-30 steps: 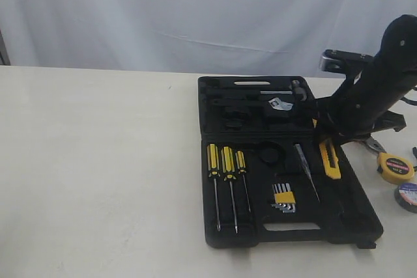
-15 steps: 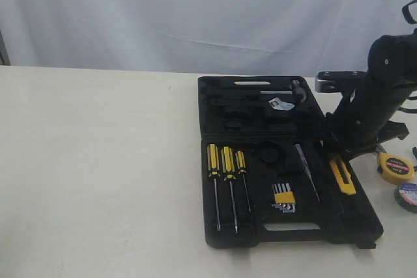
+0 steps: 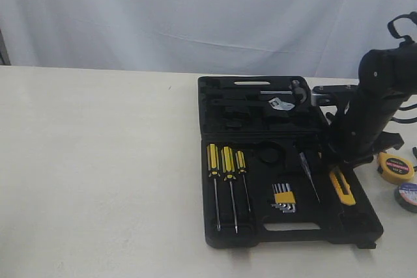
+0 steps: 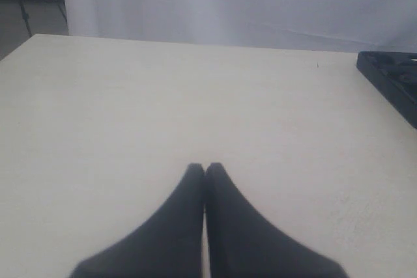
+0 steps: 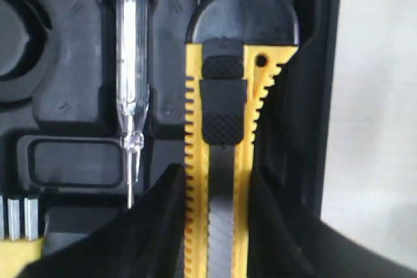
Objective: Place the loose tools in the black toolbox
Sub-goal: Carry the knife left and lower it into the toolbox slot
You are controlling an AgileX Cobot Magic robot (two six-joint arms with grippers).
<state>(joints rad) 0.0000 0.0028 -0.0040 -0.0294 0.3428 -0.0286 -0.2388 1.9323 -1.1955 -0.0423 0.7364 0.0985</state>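
The black toolbox (image 3: 355,218) lies open on the table, right of centre. My right gripper (image 3: 339,162) is shut on the yellow-black utility knife (image 3: 343,187), low over the box's right edge. In the right wrist view the knife (image 5: 221,115) runs between the two fingers of the right gripper (image 5: 217,172), with its black end in a recess of the box (image 5: 71,115). A round yellow tape measure (image 3: 395,166) and a dark tape roll (image 3: 408,196) lie on the table right of the box. My left gripper (image 4: 205,167) is shut and empty over bare table, with a corner of the toolbox (image 4: 391,83) beyond it.
Three yellow-black screwdrivers (image 3: 225,167), a hex-key set (image 3: 283,196) and a clear tester pen (image 5: 130,83) sit in the box's near half. A small metal part (image 3: 280,103) lies in the far half. A white curtain hangs behind the table.
The right arm has swung right and down with the knife. The knife went from above the box's middle right to low over the right-edge recess. The left gripper is unchanged.
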